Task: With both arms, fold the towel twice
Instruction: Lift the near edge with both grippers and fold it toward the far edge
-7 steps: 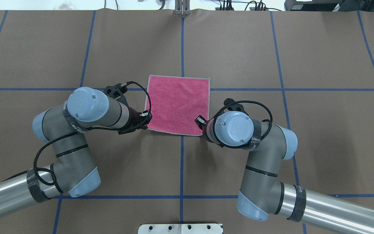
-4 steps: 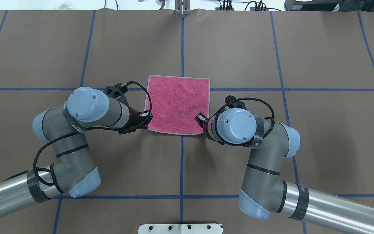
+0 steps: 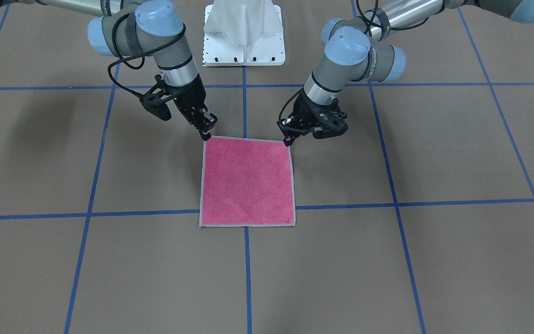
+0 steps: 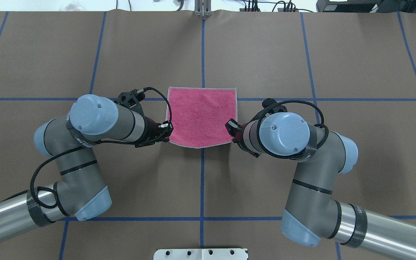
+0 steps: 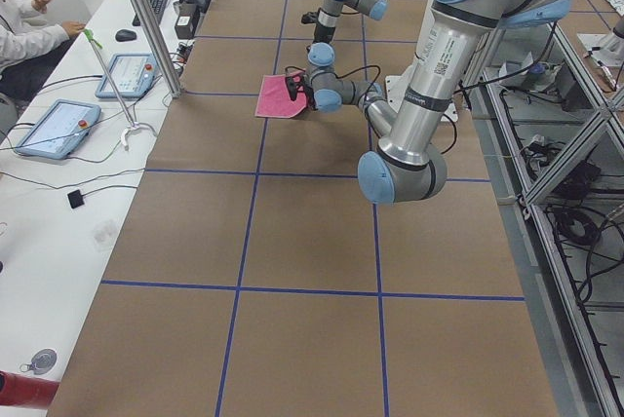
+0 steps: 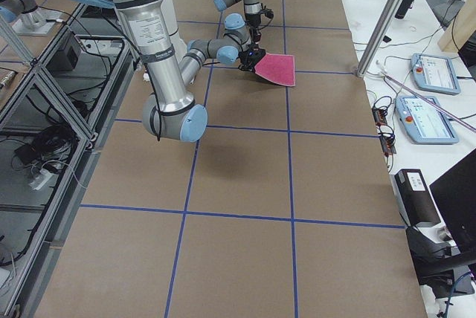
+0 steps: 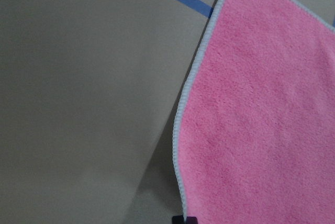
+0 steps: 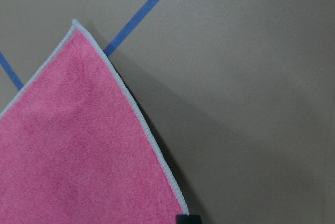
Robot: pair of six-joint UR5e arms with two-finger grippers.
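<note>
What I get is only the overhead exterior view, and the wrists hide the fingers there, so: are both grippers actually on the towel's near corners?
Observer: Yes. In the front-facing view the left gripper and the right gripper each pinch one robot-side corner of the towel.
Operator: Are those corners off the table?
Observer: It seems so. The left wrist view shows a shadow on the table under the towel's edge beside that corner.
Operator: Same on the right?
Observer: Yes, the right wrist view shows a similar shadow under the towel's edge.
</note>
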